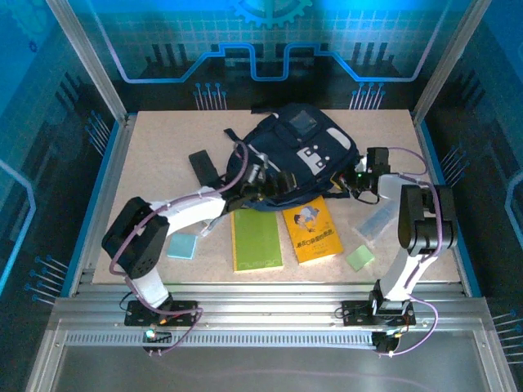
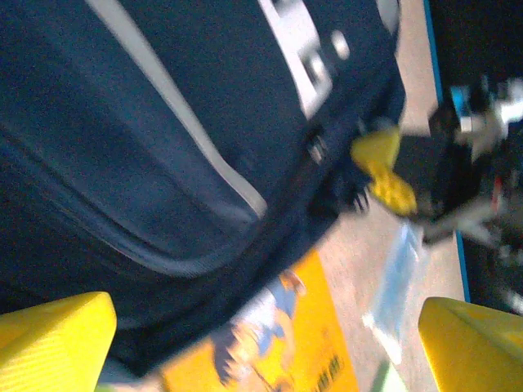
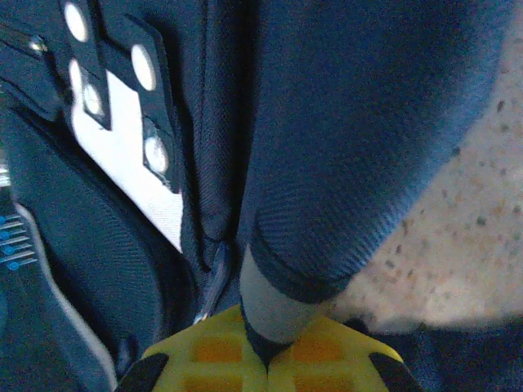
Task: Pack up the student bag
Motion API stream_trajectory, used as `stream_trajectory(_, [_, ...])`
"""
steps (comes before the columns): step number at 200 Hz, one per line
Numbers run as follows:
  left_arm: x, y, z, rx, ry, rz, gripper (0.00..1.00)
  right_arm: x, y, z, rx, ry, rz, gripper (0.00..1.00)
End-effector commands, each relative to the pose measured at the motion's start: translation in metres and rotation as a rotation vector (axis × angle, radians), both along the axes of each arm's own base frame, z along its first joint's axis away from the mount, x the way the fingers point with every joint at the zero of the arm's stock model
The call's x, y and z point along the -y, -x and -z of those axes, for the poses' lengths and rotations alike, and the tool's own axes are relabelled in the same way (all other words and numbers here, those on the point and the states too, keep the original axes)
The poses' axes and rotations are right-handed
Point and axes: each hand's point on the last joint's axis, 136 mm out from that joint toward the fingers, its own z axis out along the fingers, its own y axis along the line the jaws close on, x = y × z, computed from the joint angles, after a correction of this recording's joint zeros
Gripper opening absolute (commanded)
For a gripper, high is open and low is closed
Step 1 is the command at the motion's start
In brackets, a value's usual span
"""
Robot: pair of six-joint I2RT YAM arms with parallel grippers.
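Observation:
The student bag (image 1: 302, 151) is a dark navy backpack with grey patches, lying flat at the back middle of the table. My right gripper (image 1: 350, 181) is at the bag's right front corner. In the right wrist view its yellow fingers (image 3: 221, 359) are shut on a navy fold of the bag (image 3: 368, 122) with a grey tip. My left gripper (image 1: 270, 184) hovers at the bag's front left edge. Its fingers (image 2: 49, 343) stand wide open with nothing between them, above the bag's edge (image 2: 122, 163) and the orange book (image 2: 286, 343).
A green book (image 1: 257, 239) and an orange book (image 1: 313, 229) lie in front of the bag. A light blue pad (image 1: 183, 246) sits front left, and a green pad (image 1: 359, 258) and a clear plastic sleeve (image 1: 377, 219) front right. A black case (image 1: 204, 167) lies left of the bag.

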Motion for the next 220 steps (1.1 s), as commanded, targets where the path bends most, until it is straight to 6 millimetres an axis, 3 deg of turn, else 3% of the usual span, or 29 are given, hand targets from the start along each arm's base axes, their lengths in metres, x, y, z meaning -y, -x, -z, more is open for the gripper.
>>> stream_trajectory(1, [0.038, 0.026, 0.007, 0.013, -0.018, 0.123, 0.97, -0.013, 0.005, -0.058, 0.105, -0.009, -0.026, 0.00])
stream_trajectory(36, [0.087, 0.033, 0.002, 0.073, 0.075, 0.205, 0.95, -0.017, 0.018, -0.091, 0.133, 0.022, 0.019, 0.00])
stream_trajectory(59, [0.103, 0.017, 0.001, 0.117, 0.074, 0.208, 0.93, -0.022, 0.019, -0.105, 0.143, 0.009, 0.023, 0.00])
stream_trajectory(86, [0.098, -0.014, 0.002, 0.262, -0.029, 0.154, 0.93, -0.031, 0.021, -0.110, 0.136, -0.021, 0.020, 0.00])
stream_trajectory(130, [0.067, -0.071, 0.008, 0.361, -0.152, 0.073, 0.93, -0.044, 0.026, -0.111, 0.115, -0.068, 0.023, 0.00])
stream_trajectory(184, [0.067, -0.100, -0.010, 0.529, -0.212, 0.065, 0.92, -0.075, 0.029, -0.112, 0.071, -0.181, -0.032, 0.00])
stream_trajectory(208, [0.059, -0.113, -0.009, 0.554, -0.212, 0.026, 0.86, -0.081, 0.030, -0.110, 0.062, -0.204, -0.021, 0.00])
stream_trajectory(220, [0.059, -0.117, -0.008, 0.567, -0.196, 0.024, 0.78, -0.083, 0.030, -0.110, 0.060, -0.218, -0.018, 0.00])
